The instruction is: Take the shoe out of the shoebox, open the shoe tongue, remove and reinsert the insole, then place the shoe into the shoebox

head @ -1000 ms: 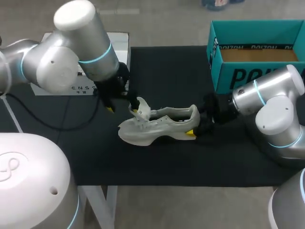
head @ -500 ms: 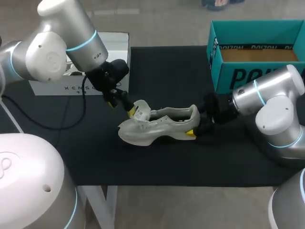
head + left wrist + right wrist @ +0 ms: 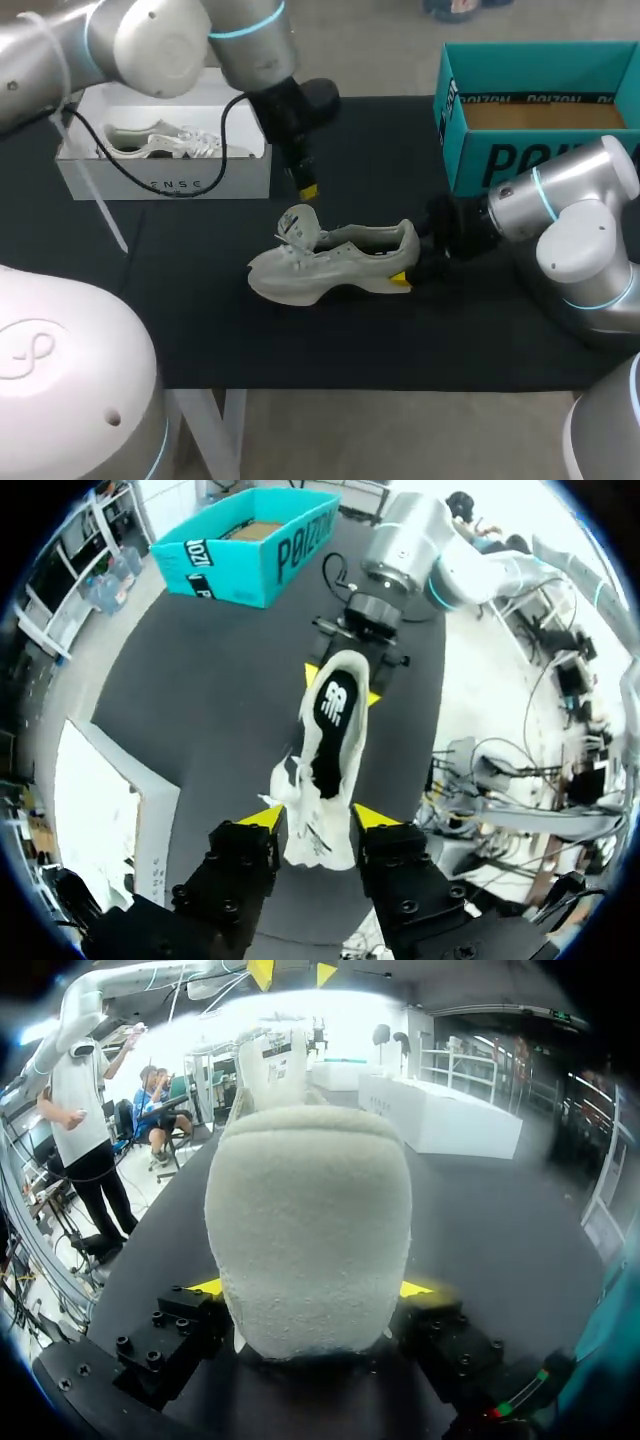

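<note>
The shoe is laid on the table, outside the shoebox, with its tongue raised. The insole is judged not yet removed. The heel is clamped by the right gripper. The left gripper is held above the tongue, clear of it, spread wide and empty.

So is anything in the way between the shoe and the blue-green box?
Yes: the right gripper and its arm are between the shoe and the shoebox. The right gripper grips the shoe's heel on that side.
</note>
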`<state>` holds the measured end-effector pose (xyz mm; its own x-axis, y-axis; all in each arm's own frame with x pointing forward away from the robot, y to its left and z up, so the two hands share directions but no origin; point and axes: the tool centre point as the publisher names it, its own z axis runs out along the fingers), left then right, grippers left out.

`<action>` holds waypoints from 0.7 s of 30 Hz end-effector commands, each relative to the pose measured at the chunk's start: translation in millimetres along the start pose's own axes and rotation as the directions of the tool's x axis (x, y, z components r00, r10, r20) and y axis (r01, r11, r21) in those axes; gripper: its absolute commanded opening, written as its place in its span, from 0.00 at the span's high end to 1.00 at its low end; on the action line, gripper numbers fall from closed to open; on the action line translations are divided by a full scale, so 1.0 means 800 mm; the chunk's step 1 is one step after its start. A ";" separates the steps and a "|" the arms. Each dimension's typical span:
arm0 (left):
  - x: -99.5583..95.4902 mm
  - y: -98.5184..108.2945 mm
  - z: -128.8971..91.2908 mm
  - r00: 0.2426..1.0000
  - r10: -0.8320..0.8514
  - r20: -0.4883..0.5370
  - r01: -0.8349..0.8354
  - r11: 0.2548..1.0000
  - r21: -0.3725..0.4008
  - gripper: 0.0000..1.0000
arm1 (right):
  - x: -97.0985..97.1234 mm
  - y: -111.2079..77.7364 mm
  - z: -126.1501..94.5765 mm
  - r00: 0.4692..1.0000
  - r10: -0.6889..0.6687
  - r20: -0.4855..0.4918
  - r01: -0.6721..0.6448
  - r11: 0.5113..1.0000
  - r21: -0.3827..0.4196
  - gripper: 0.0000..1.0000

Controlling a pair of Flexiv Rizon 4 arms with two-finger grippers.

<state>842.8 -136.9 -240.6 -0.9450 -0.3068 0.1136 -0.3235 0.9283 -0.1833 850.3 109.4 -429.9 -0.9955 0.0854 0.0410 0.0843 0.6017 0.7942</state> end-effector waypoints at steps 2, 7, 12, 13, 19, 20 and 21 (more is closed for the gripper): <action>-0.003 -0.038 0.027 0.929 0.369 0.034 -0.352 0.908 -0.226 1.00 | -0.002 -0.002 0.004 1.000 0.001 0.000 -0.001 1.000 0.002 1.00; -0.004 -0.044 0.040 0.943 0.333 -0.013 -0.328 0.920 -0.215 1.00 | -0.002 -0.002 0.004 1.000 0.001 0.000 -0.001 1.000 0.002 1.00; -0.004 -0.044 0.040 0.943 0.333 -0.013 -0.328 0.920 -0.215 1.00 | -0.002 -0.002 0.004 1.000 0.001 0.000 -0.001 1.000 0.002 1.00; -0.004 -0.044 0.040 0.943 0.333 -0.013 -0.328 0.920 -0.215 1.00 | -0.002 -0.002 0.004 1.000 0.001 0.000 -0.001 1.000 0.002 1.00; -0.005 -0.047 0.049 0.942 0.336 -0.004 -0.331 0.924 -0.194 1.00 | -0.002 -0.002 0.004 1.000 0.001 0.000 -0.001 1.000 0.002 1.00; -0.005 -0.051 0.056 0.942 0.335 0.000 -0.330 0.927 -0.180 1.00 | -0.002 -0.002 0.004 1.000 0.001 0.000 -0.001 1.000 0.002 1.00; -0.004 -0.054 0.062 0.937 0.350 0.006 -0.344 0.923 -0.170 1.00 | -0.002 -0.002 0.004 1.000 0.001 0.000 -0.001 1.000 0.002 1.00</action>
<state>857.7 -180.8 -267.2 -0.9987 0.0259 0.0435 0.0248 0.9994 -0.0256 850.3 109.4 -429.9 -0.9955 0.0854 0.0411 0.0844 0.6017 0.7942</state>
